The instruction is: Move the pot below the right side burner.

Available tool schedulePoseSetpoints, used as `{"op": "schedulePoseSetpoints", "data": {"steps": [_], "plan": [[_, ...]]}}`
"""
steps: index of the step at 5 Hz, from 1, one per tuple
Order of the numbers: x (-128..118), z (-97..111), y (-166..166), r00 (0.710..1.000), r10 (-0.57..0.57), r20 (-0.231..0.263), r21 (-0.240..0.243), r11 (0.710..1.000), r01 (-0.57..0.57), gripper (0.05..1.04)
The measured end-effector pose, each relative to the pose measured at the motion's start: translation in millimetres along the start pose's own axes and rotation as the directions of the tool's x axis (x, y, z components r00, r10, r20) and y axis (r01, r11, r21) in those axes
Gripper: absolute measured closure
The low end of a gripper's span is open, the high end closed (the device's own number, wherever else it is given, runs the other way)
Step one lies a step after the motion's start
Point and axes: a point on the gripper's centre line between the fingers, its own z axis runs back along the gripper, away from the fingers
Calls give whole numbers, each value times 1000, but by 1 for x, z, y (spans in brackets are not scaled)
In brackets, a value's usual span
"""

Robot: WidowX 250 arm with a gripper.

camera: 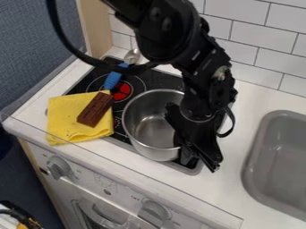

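Note:
The silver metal pot (pixel 146 127) stands upright on the front part of the black stovetop (pixel 156 79), its open top facing up. My black gripper (pixel 200 154) hangs down at the pot's right side, covering its right rim and part of its wall. Its lower end is over the stove's front right corner. The arm and gripper hide most of the stove's right side, so the right burners cannot be made out.
Left of the pot, a yellow cloth (pixel 65 118) carries a brown chocolate-like bar (pixel 95 109). Behind it lies a blue-handled spoon (pixel 112 80) near a red burner mark (pixel 122 91). A grey sink (pixel 278 156) is at the right, a tiled wall (pixel 236 29) behind, and knobs (pixel 58 167) in front.

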Motion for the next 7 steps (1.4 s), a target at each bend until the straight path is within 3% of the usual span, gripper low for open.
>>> {"op": "schedulePoseSetpoints", "data": {"steps": [1,2,3,4,5,7], "plan": [[-9,8,-4,1000,6,-16,-25,1000,-7,785],[-6,46,4,997,69,21,-75,995,-68,499],[-2,83,20,984,179,14,-111,978,-176,208],[-7,104,44,947,317,-48,-78,944,-320,71],[-13,108,54,930,359,-81,-57,930,-364,75],[-14,108,55,931,357,-81,-57,930,-362,82]]}}
